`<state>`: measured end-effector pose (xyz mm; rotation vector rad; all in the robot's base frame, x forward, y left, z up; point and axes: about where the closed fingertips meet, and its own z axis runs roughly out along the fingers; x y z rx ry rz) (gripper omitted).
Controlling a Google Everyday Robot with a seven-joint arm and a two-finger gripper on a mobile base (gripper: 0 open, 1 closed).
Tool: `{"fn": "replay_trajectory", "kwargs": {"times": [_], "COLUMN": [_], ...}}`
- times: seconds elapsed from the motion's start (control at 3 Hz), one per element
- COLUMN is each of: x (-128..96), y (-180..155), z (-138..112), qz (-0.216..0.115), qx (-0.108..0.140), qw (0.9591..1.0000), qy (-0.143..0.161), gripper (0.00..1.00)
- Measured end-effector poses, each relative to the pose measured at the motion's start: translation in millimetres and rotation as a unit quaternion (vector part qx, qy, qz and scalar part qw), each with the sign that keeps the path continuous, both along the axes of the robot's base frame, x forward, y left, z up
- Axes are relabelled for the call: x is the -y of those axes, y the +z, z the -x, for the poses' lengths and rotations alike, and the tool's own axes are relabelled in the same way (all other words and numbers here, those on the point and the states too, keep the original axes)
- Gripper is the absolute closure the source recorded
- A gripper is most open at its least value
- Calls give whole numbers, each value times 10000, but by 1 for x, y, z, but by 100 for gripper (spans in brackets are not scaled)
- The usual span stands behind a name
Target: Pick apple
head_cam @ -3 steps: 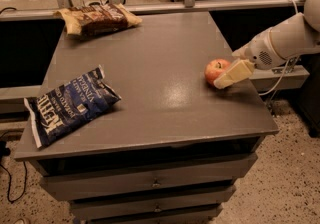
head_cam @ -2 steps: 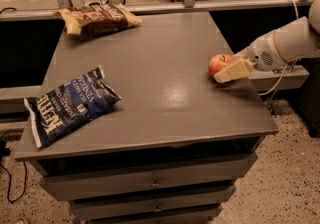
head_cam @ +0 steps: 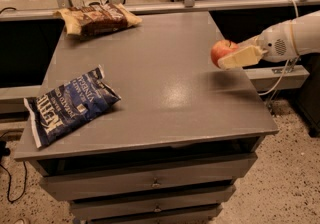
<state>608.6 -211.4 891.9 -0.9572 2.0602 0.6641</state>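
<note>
Apple (head_cam: 223, 50) was clear of the bench (head_cam: 165, 83), hanging over its right-hand edge; a second earlier it had sat lower, at surface level. Gripper (head_cam: 231, 58) came in from the right at the same spot, jaws closed on the apple, one pale finger visible across the fruit's lower side. Judged: grasp made and lift begun, pick nearly complete. Blue chip bag (head_cam: 70, 105) and brown bag (head_cam: 97, 18) had not moved.
</note>
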Motion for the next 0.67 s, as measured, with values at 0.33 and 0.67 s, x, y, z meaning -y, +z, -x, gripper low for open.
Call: {"fn": "replay_trajectory", "kwargs": {"times": [0.33,0.67], "x": [-9,-10], "y": [63,70], "z": [6,6], "qz": [-177,-191], "qx": [518,582], "qw": [9984,9980], "qy": [150,153], "gripper": [100,100]}}
